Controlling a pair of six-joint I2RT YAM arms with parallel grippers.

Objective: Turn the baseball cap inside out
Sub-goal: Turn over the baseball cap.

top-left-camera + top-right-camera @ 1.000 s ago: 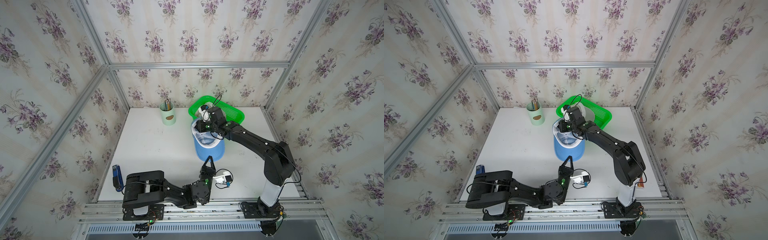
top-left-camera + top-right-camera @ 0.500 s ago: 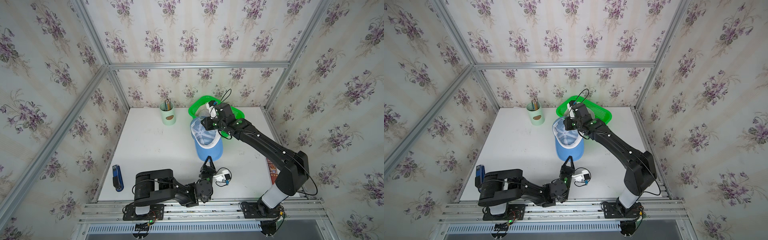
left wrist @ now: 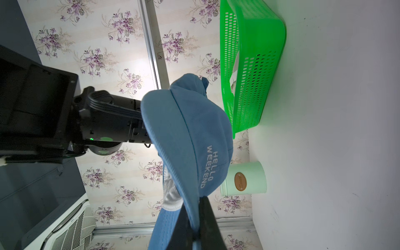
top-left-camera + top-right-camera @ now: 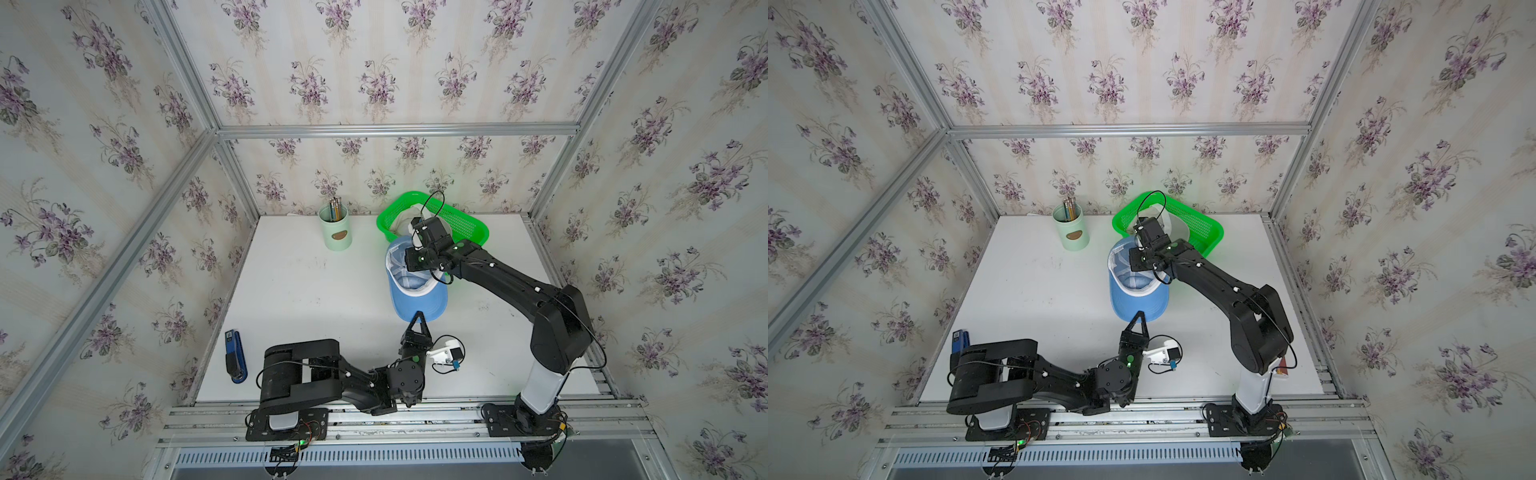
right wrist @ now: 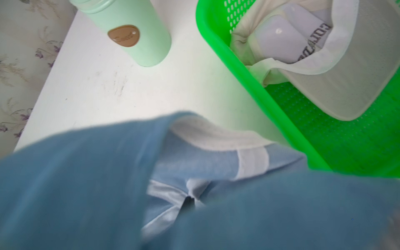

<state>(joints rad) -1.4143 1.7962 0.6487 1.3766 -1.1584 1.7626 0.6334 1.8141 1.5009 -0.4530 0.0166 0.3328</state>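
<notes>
The blue cap (image 4: 419, 300) is held up over the tabletop (image 4: 311, 291) toward the far edge, right of its middle, just beside the green basket (image 4: 465, 223) and near the pencil cup (image 4: 336, 232). Its opening is turned upward, so the white lining is seen in both top views. The tip of the brim is clamped in the left pincer (image 3: 197, 218), whose jaws are fully closed on it. The right pincer (image 4: 417, 262) is sunk into the crown from the back, and its fingers are covered by cloth (the lower half of the right wrist view gives little but blurred blue fabric). It is slightly open, but it cannot be told whether anything is gripped.

Several failures can be expected from here. Only a narrow edge of the brim is caught, so the brim could be pulled free if the crown is pushed through hard, and the cap would be dropped. The lining or the back strap could be snagged on the hidden fingers, and the crown would be left half turned or bunched. Since the basket is so close, the cap could be dragged against its rim, or the basket could be shoved toward the far edge. The cup could be tipped by a wide sweep.
</notes>
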